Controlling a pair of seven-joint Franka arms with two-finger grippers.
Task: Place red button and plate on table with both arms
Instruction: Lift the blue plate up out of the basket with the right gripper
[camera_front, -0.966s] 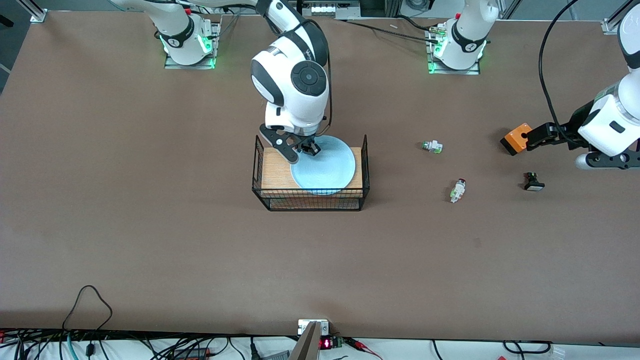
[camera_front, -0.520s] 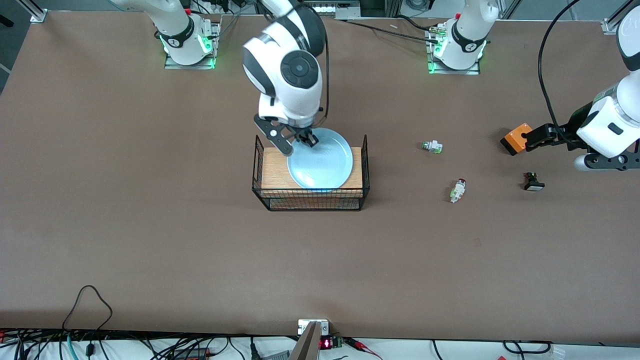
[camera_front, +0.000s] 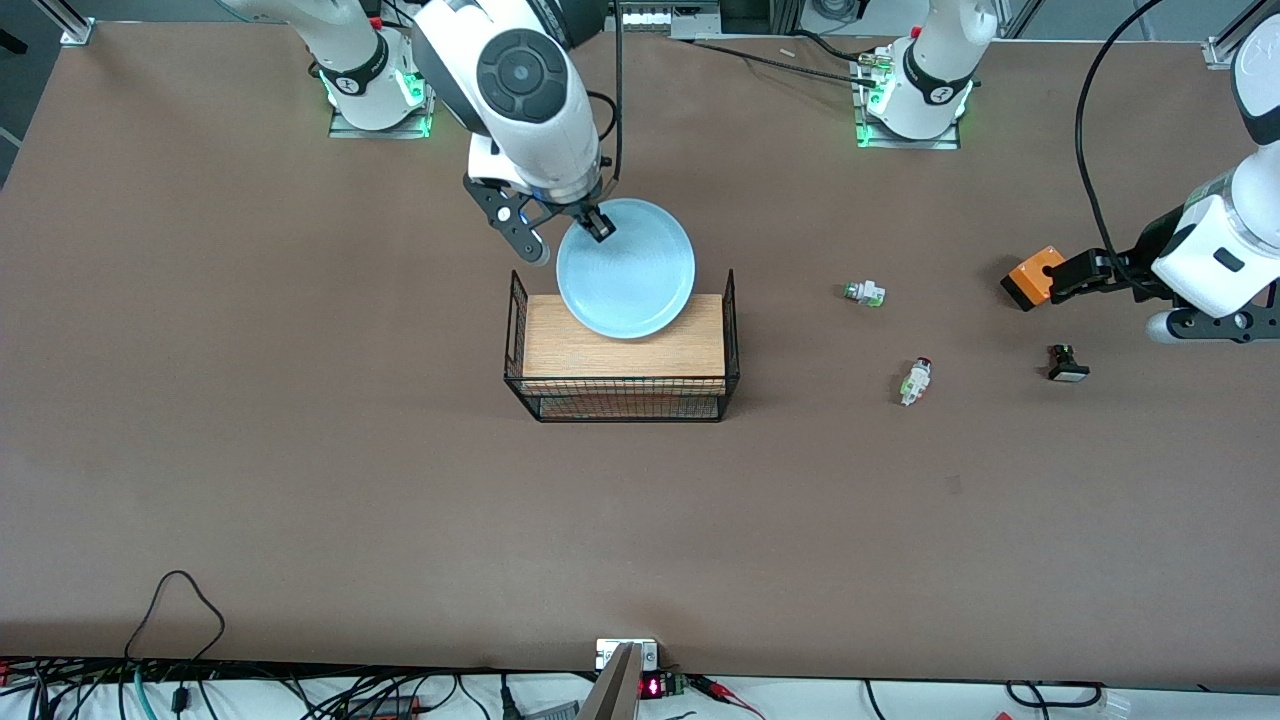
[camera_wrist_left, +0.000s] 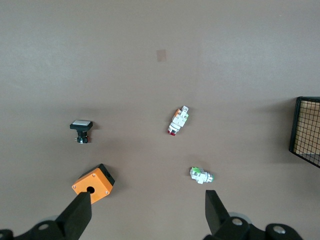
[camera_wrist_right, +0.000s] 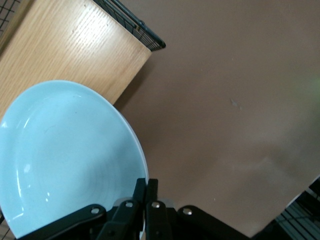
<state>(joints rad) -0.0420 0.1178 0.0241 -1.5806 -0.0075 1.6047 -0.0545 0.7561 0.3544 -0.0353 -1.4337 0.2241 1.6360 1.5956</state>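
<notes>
R gripper (camera_front: 598, 224) clamped tight on rim of the round pale blue glossy plate (camera_front: 626, 268), at the edge farthest from front cam. Plate is up in the air, hanging partly over the small wooden-topped black wire rack (camera_front: 622, 352) and partly over bare matte brown table (camera_front: 300, 450); R wrist view shows it tilted off the wood top, not resting on it.

Tiny red-capped push-button switch w/ whitish body (camera_front: 915, 381) lies on its side on the table toward L arm's end, nearer front cam than the similar green-capped switch (camera_front: 864, 293). Black switch w/ white cap (camera_front: 1066, 363) and orange box (camera_front: 1034, 277) sit nearby.

L gripper (camera_wrist_left: 147, 212) hovers over the table by the orange box, fingers spread wide, nothing held; waiting.

Step in hand, judged: plate lift-off from rack, transfer to tabletop. Red button not yet gripped.

Next move calls for: carry plate clear of rack's wire side walls, pick a bare spot, lower it flat before release. Rim-only pinch means plate could swing or slip, so go slow. L arm then needs to centre over red button, not the green one, and align fingers across its narrow body.
</notes>
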